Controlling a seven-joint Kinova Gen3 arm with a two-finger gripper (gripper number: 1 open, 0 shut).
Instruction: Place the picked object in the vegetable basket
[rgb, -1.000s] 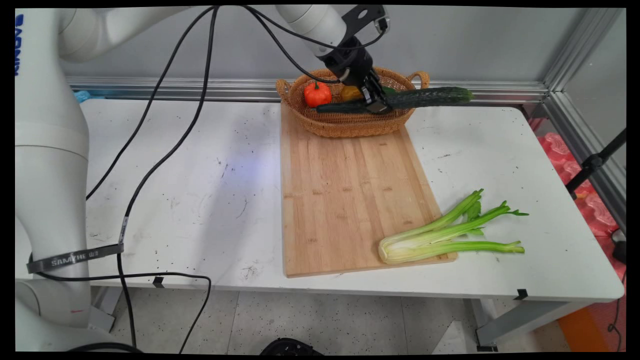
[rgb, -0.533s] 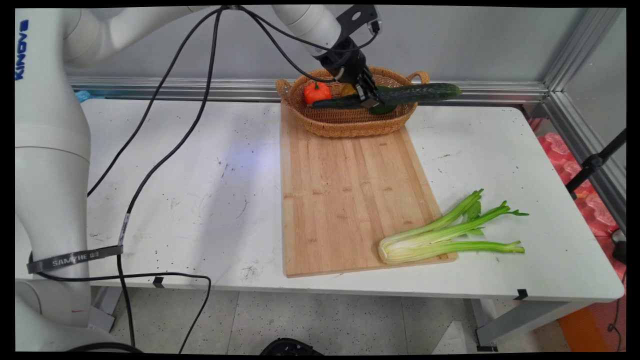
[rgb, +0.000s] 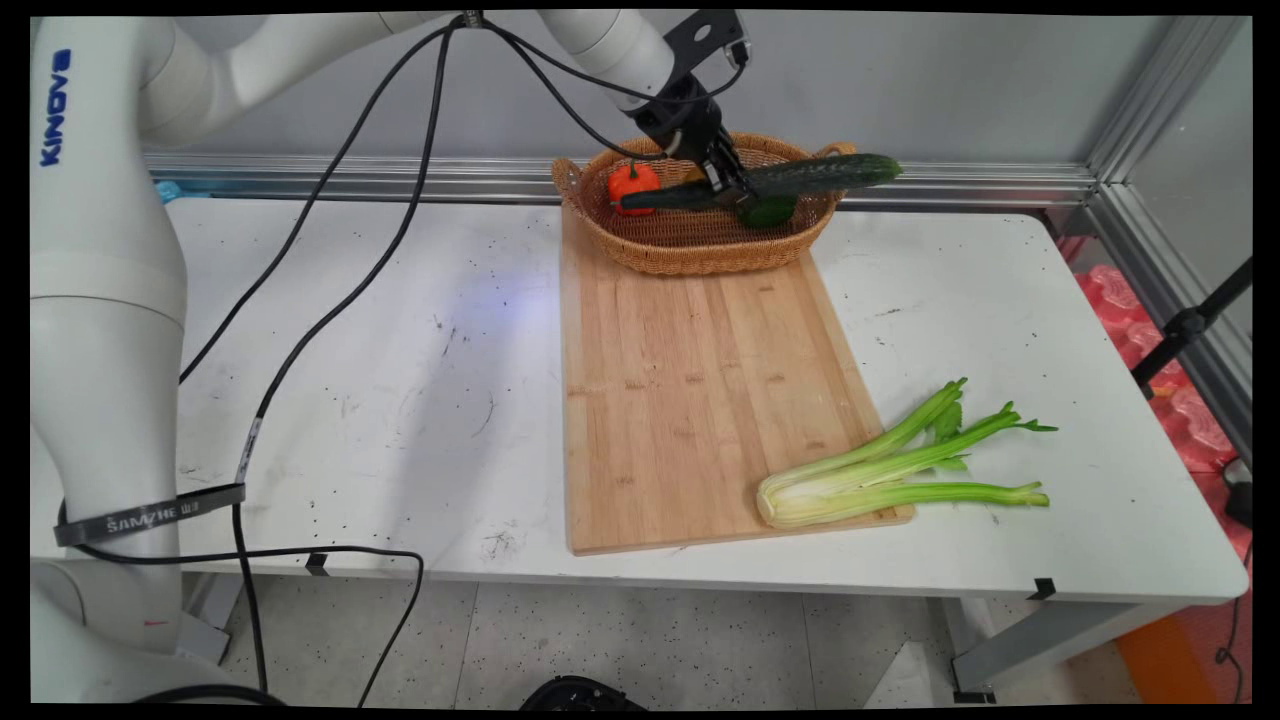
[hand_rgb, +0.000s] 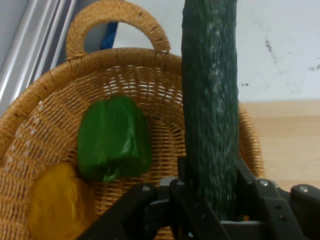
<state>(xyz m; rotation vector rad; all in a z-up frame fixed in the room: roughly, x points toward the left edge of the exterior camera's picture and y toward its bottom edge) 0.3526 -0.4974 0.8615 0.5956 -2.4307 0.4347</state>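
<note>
Main view: gripper (rgb: 727, 185) above a wicker basket (rgb: 690, 245), clamped near the middle of a long dark cucumber (rgb: 760, 183). Cucumber carried clear of the basket floor, roughly level, its right end jutting past the right handle. Basket stands at the far end of a wooden cutting board (rgb: 700, 380). Inside it: an orange-red pepper (rgb: 633, 184), partly behind the cucumber; a green pepper (rgb: 768, 210), mostly hidden by it. Celery (rgb: 890, 465) lies across the board's near right corner, tips on the table (rgb: 400, 350).

Hand view: fingers pressed on either side of the cucumber (hand_rgb: 210, 110); top end cut off. Green pepper (hand_rgb: 114, 137) and yellow pepper (hand_rgb: 60, 205) lie below.
</note>
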